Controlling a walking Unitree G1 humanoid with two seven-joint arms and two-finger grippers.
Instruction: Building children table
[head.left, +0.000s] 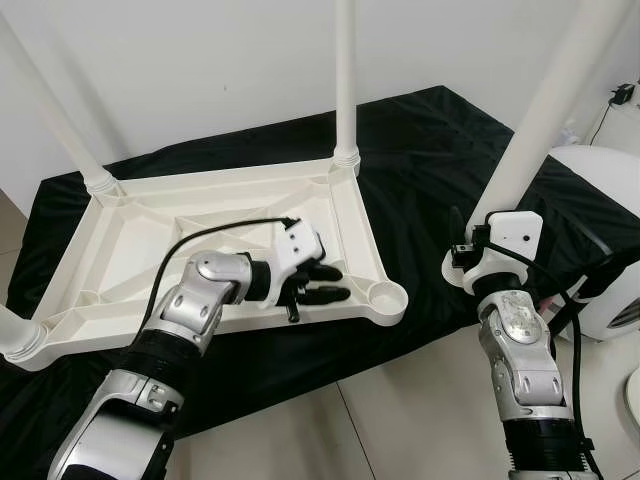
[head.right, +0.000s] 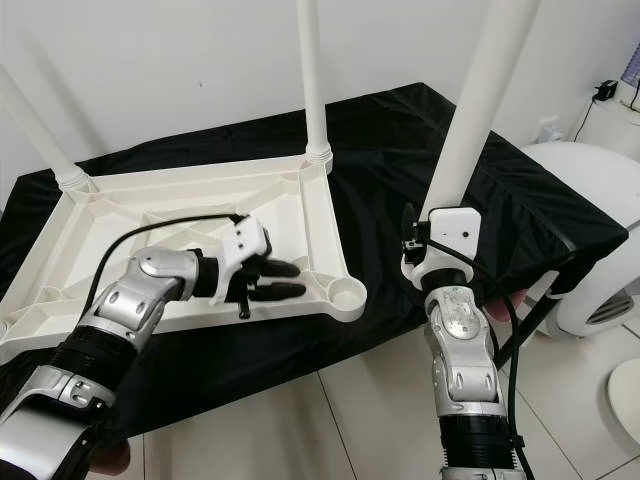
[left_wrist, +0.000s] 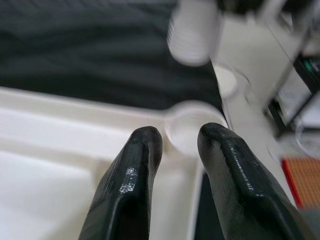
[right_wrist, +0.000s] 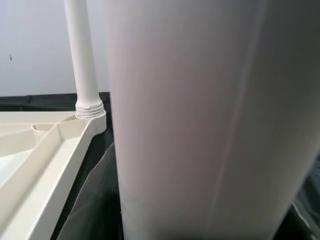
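A white children's table top (head.left: 130, 215) lies upside down on a black cloth. Legs stand in three corners: far left (head.left: 50, 110), far right (head.left: 345, 80) and near left (head.left: 10, 335). The near right corner socket (head.left: 386, 296) is empty. My left gripper (head.left: 335, 282) is moving over the frame just left of that socket, open, with nothing between its fingers (left_wrist: 142, 150). My right gripper (head.left: 468, 240) is shut on a fourth white leg (head.left: 545, 110), held tilted upright to the right of the socket. The leg's threaded end (left_wrist: 192, 32) hangs above the cloth.
The black cloth (head.left: 430, 150) covers a low platform whose front edge drops to a tiled floor (head.left: 400, 420). A white rounded appliance (head.left: 600, 240) stands at the right, close to my right arm. A plain wall runs behind.
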